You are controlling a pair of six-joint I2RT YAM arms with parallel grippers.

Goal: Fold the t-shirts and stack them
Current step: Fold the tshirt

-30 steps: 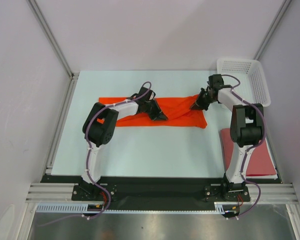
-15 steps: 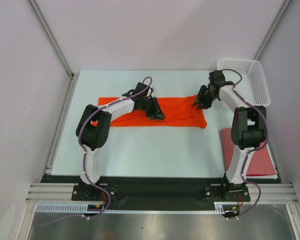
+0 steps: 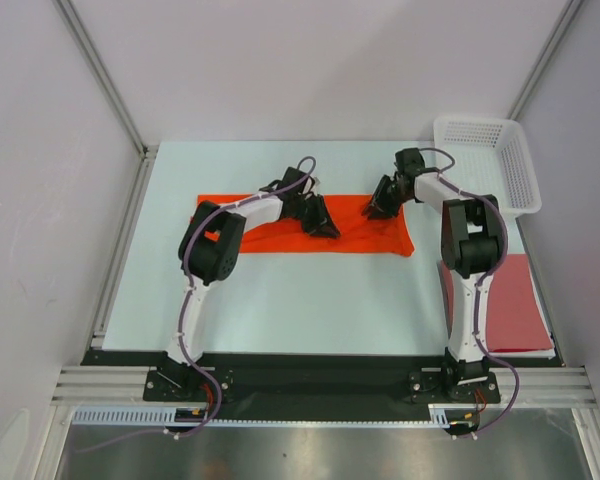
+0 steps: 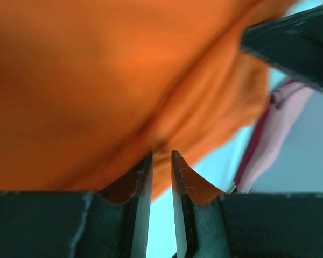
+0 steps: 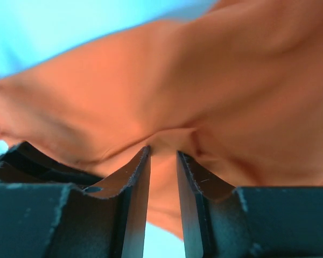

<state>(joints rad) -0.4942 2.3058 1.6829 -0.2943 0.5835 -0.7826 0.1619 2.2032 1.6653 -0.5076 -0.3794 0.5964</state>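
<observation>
Left gripper (image 3: 325,228) and right gripper (image 3: 375,210), both narrowly parted, seemingly hold nothing; both are at the mid-frame orange t-shirt (image 3: 360,235).

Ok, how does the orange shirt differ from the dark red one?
The orange shirt lies as a long, creased band across the far middle of the table; the dark red shirt is a flat, compact rectangle at its near right edge. The left end effector and right end effector are at the orange shirt; neither is at the dark red shirt. Both shirts are plain and lie on the table.
</observation>
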